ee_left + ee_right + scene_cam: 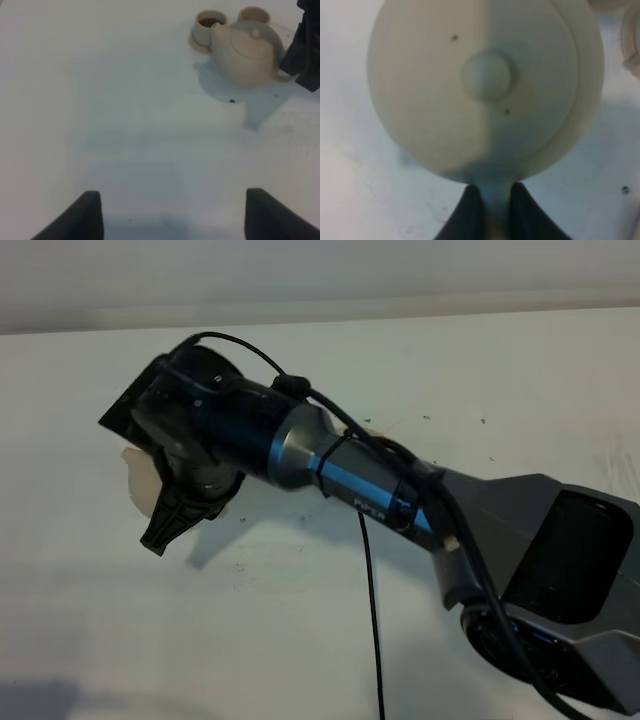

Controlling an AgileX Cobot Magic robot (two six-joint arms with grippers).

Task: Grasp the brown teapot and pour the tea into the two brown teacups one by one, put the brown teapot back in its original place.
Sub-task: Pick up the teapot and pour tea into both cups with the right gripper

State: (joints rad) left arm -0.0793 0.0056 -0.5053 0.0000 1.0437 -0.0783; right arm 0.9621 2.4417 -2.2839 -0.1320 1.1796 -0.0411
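Observation:
The brown teapot [247, 52] stands out pale tan and dome-shaped, its knobbed lid [486, 75] seen from straight above in the right wrist view. My right gripper [496, 192] is shut on the teapot's loop handle. It shows as a dark shape [302, 50] beside the pot. Just behind the pot stand the two brown teacups: one [210, 24] holds dark liquid on its saucer, the other [254, 15] is partly hidden. The original place is hidden from view. My left gripper [172, 215] is open, far from the pot, with nothing between its fingers.
In the exterior high view my right arm [340, 465] reaches across the white table [250, 620] to the left and covers the tea set. Only a pale tan sliver [138, 478] shows beside the gripper [175, 515]. A black cable [372, 610] hangs from the arm.

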